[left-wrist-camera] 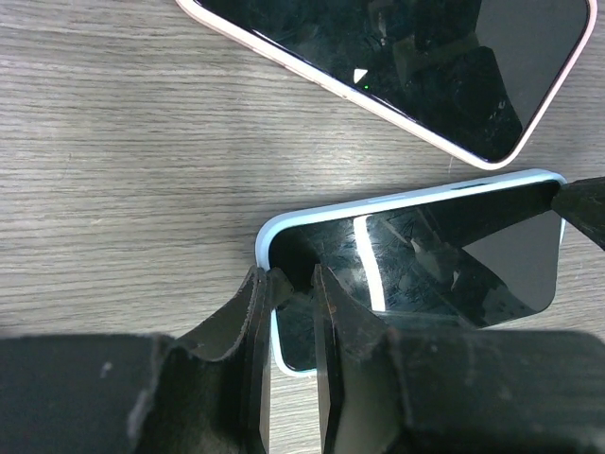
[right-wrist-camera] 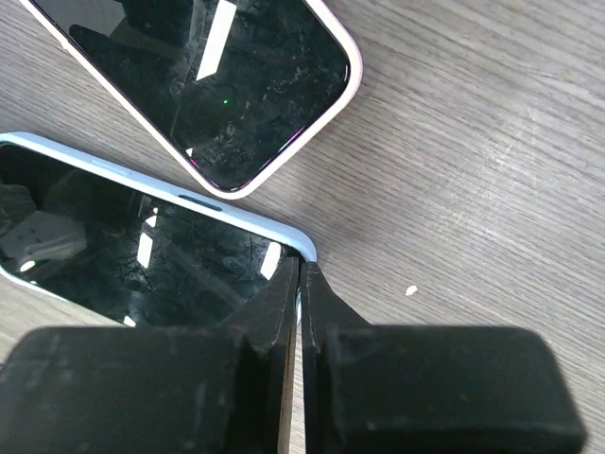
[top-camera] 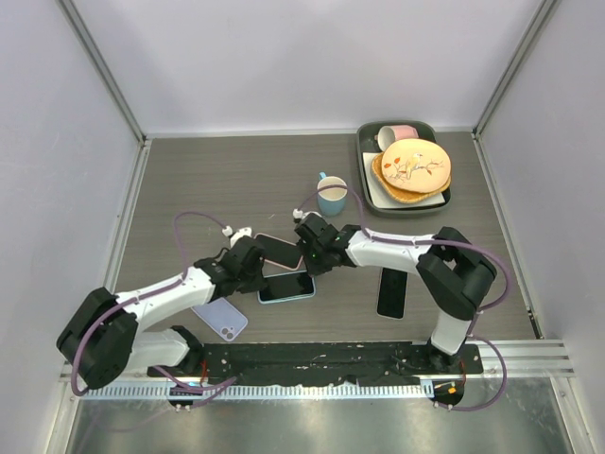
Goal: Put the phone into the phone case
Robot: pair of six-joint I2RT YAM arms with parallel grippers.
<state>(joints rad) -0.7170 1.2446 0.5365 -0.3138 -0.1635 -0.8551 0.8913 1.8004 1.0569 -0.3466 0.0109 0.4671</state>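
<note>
A light-blue phone case (top-camera: 304, 296) lies on the table in front of both arms, with a black-screened phone (top-camera: 284, 285) resting in it. In the left wrist view, my left gripper (left-wrist-camera: 291, 279) straddles the short left end of the case (left-wrist-camera: 406, 197). One finger is outside the rim, the other on the phone (left-wrist-camera: 425, 265), and they are closed on that edge. My right gripper (right-wrist-camera: 301, 265) pinches the case rim (right-wrist-camera: 189, 194) at its opposite corner, beside the phone (right-wrist-camera: 142, 255), with its jaws almost touching.
A pink-edged phone (top-camera: 279, 249) lies just behind the case and close to both grippers. A lilac phone (top-camera: 219, 319) lies back-up at the near left and a black one (top-camera: 392, 291) at the right. Farther back stand a blue cup (top-camera: 331, 195) and a tray (top-camera: 364, 165) of plates.
</note>
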